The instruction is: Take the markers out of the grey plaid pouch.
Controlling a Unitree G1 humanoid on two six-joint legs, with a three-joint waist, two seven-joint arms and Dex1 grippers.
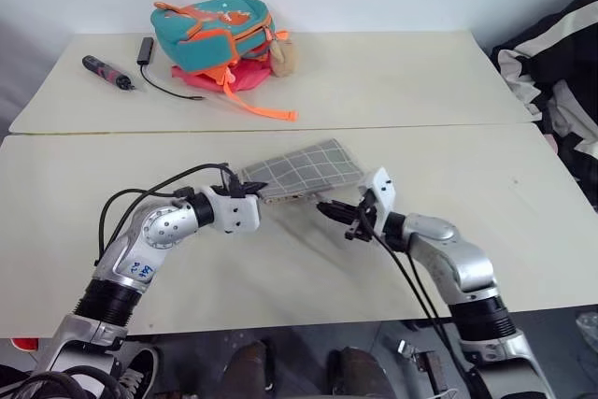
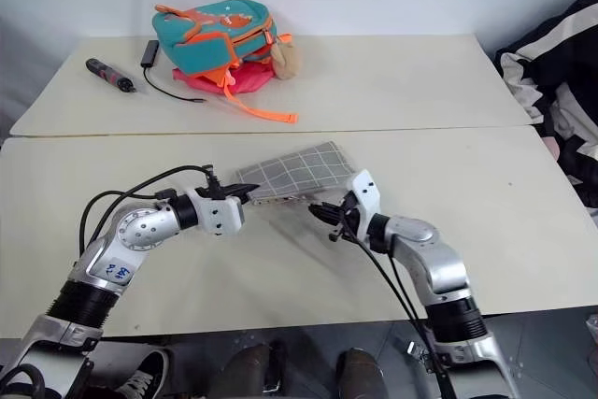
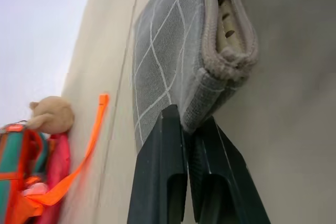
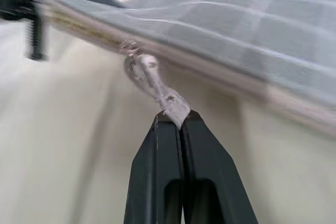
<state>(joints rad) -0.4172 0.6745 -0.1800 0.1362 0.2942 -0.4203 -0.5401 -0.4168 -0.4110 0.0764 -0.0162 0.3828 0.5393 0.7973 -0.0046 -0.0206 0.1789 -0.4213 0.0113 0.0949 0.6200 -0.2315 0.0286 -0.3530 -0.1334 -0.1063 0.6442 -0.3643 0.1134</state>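
The grey plaid pouch is held tilted just above the near table, between my two grippers. My left gripper is shut on the pouch's left corner; the pinch shows in the left wrist view, where the fingertips clamp the fabric. The pouch's beige-lined mouth gapes slightly along the near edge. My right gripper is shut on the zipper pull, a small silvery tab that hangs from the pouch's edge. The markers are hidden.
A teal-and-orange backpack with a trailing orange strap sits on the far table. Left of it lie a black-and-red handled tool and a black cable. A seam divides the two tables. Dark clothing hangs at right.
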